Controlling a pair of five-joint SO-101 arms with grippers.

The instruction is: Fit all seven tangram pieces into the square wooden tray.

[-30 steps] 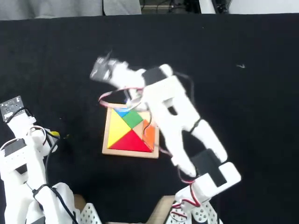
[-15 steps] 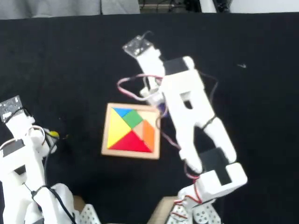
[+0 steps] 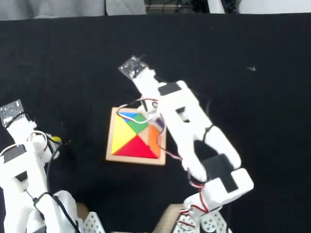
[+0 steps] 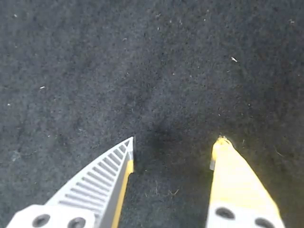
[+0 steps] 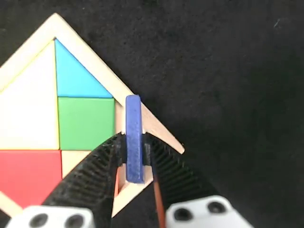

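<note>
The square wooden tray (image 3: pixel 133 159) lies mid-table holding a yellow triangle (image 3: pixel 121 133), a red triangle (image 3: pixel 137 147), a green square (image 3: pixel 138 124), a light blue triangle (image 3: pixel 127 116) and an orange piece (image 3: pixel 154 138). My right gripper (image 5: pixel 134 142) is shut on a dark blue piece (image 5: pixel 133 116) held on edge. It hangs over the tray's rim (image 5: pixel 102 59) at the corner next to the green square (image 5: pixel 85 123), where bare wood shows. In the high view that gripper (image 3: pixel 156 121) is at the tray's far right corner. My left gripper (image 4: pixel 173 152) is open over bare cloth.
Black cloth covers the whole table. The left arm (image 3: pixel 22 160) stands at the near left, well apart from the tray. The right arm's body (image 3: pixel 194 141) reaches across the tray's right side from its base at the near edge.
The right arm turned its gripper and came down at the tray's far right corner with the blue piece. The left arm stayed put.
</note>
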